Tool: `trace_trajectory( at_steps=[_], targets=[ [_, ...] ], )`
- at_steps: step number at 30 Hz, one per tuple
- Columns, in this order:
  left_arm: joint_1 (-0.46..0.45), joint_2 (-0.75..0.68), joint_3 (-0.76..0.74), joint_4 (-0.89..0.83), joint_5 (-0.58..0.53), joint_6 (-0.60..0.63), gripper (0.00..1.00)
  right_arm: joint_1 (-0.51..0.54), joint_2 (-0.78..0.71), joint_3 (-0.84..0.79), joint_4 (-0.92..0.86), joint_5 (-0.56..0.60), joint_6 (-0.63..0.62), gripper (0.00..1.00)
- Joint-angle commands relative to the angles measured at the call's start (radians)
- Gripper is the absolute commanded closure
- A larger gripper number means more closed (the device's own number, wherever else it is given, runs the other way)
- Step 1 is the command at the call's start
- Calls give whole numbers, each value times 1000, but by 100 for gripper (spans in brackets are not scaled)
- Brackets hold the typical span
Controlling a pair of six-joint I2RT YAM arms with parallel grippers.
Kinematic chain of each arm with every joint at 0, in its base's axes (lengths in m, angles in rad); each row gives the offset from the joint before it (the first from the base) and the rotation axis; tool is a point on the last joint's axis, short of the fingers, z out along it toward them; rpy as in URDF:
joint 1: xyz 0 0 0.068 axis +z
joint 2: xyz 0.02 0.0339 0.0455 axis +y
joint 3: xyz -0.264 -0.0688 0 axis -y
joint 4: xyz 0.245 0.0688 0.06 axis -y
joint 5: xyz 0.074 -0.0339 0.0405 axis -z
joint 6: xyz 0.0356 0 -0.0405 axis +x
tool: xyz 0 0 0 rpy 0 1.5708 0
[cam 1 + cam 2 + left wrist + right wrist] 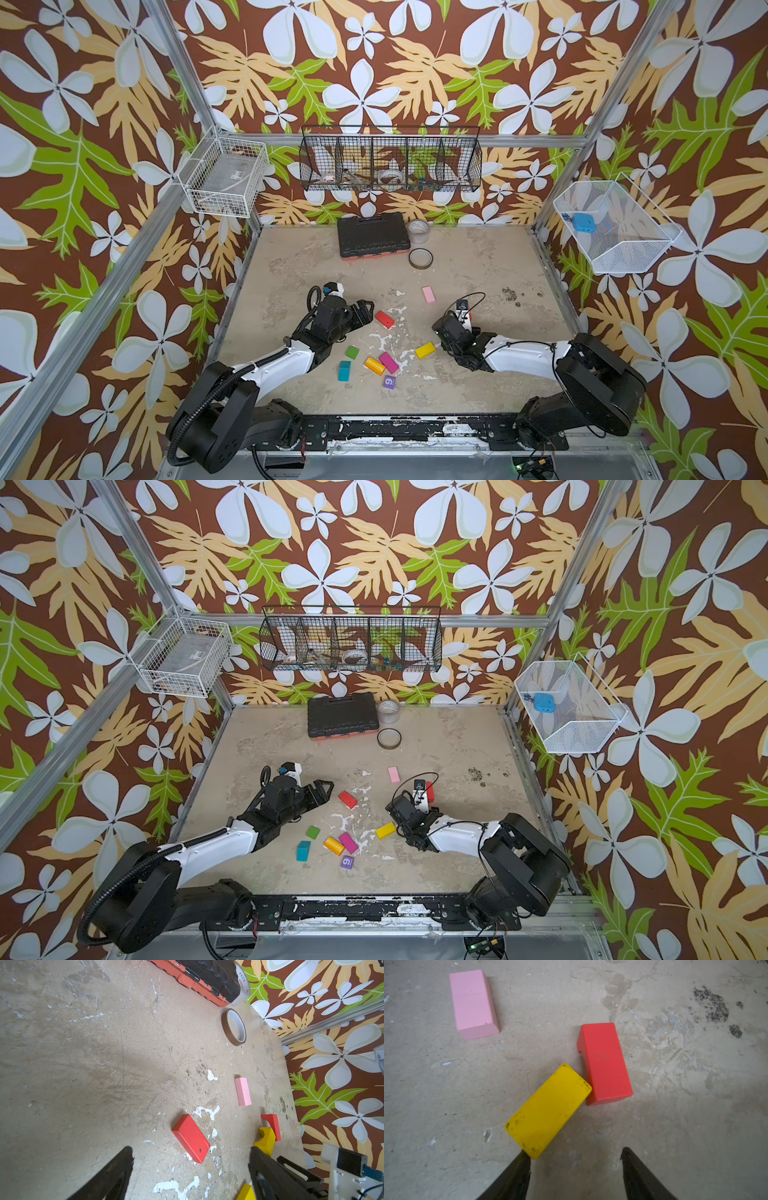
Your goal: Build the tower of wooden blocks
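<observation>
- Right gripper had its jaws apart and gripped nothing. The yellow arch sat against one fingertip, not between the fingers.
- Yellow arch lay skewed to the jaws, one corner touching the red arch. The pink block was well apart from both.
- Left gripper was spread wide and empty, aimed at the red block lying flat just ahead on the table.
- Other blocks were loose near the front in a top view: yellow block, green block, teal block, orange block, magenta block, purple cube. Orange and magenta were touching; the rest sat near each other.
- Nothing was stacked on anything — the task looked near its start, with nothing in hand yet.
- Next move for the right side probably called for a sideways shift and a turn square to the yellow arch, so both fingers straddled it before closing. The red arch, being in contact, could get shoved.
- Left side likely needed only a short reach forward, with the jaws across the red block's narrow width.
</observation>
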Motion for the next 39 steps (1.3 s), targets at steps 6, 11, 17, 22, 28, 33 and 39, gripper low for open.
trace_trajectory(
  at_steps=[6, 11, 17, 22, 28, 33, 39],
  targets=[
    [-2, 12, 12, 8, 0, 4, 12, -6, -58, -26, 35, -47, -5, 30],
    [-4, 16, 14, 8, 1, 4, 12, -5, -38, -9, 67, -100, -24, 28],
    [-5, 21, 18, 9, 7, 5, 11, -8, 51, 58, 52, -96, -17, 24],
    [-7, 22, 18, 8, 10, 4, 12, -22, 104, 91, 49, -83, -18, 35],
    [-8, 36, 24, 11, 17, 4, 12, -26, 122, 102, 44, -67, -28, 55],
    [-10, 57, 32, 10, 28, 4, 13, -25, 117, 100, 29, -42, -31, 64],
    [-14, 71, 38, 12, 31, 4, 13, -49, 110, 92, 26, -28, -44, 64]
  ],
)
